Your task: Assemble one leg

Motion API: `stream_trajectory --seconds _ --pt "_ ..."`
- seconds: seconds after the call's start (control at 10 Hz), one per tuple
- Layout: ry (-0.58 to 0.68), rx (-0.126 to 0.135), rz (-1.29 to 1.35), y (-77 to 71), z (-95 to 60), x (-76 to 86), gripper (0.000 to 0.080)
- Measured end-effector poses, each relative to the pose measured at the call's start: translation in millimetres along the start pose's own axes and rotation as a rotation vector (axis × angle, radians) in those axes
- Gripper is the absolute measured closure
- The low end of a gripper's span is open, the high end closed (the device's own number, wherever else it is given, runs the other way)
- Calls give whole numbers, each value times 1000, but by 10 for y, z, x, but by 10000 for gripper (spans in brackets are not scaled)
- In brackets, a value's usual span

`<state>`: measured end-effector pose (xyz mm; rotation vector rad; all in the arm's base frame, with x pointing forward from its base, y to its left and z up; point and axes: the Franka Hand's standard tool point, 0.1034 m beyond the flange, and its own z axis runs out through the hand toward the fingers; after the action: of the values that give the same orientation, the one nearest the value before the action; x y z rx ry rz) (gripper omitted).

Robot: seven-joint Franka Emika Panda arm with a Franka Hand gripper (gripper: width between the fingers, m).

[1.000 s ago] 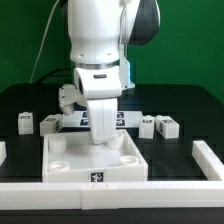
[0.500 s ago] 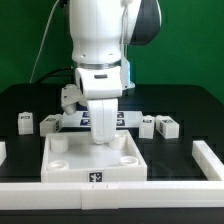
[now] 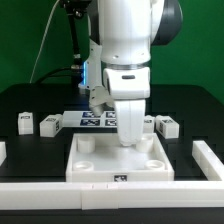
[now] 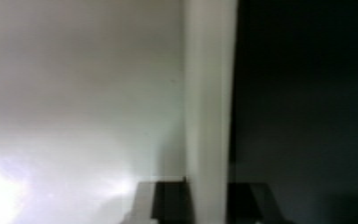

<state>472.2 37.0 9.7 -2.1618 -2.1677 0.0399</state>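
Note:
The large white square top (image 3: 120, 165), with round corner sockets, lies on the black table. My gripper (image 3: 128, 140) reaches down onto its far wall. In the wrist view my gripper (image 4: 204, 203) has a dark finger on each side of that white wall (image 4: 208, 100) and is shut on it. Two legs, small white blocks with marker tags, stand at the exterior view's left (image 3: 22, 122) (image 3: 47, 124). Two more legs stand at the exterior view's right (image 3: 148, 126) (image 3: 167, 126). No leg is in my gripper.
The marker board (image 3: 97, 118) lies behind the top, partly hidden by my arm. A white rail (image 3: 60, 190) runs along the table's front, with side rails at the exterior view's right (image 3: 206, 155) and left (image 3: 3, 150).
My arm and the white top have slid together toward the exterior view's right. The legs have not moved.

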Motion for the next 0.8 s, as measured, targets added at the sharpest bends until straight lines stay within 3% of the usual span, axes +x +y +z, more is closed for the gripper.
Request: stream_trajectory --seconds 0.4,0.8 --pt "9 -17 43 129 -34 432 736" --pt "14 -23 38 199 -24 496 736"
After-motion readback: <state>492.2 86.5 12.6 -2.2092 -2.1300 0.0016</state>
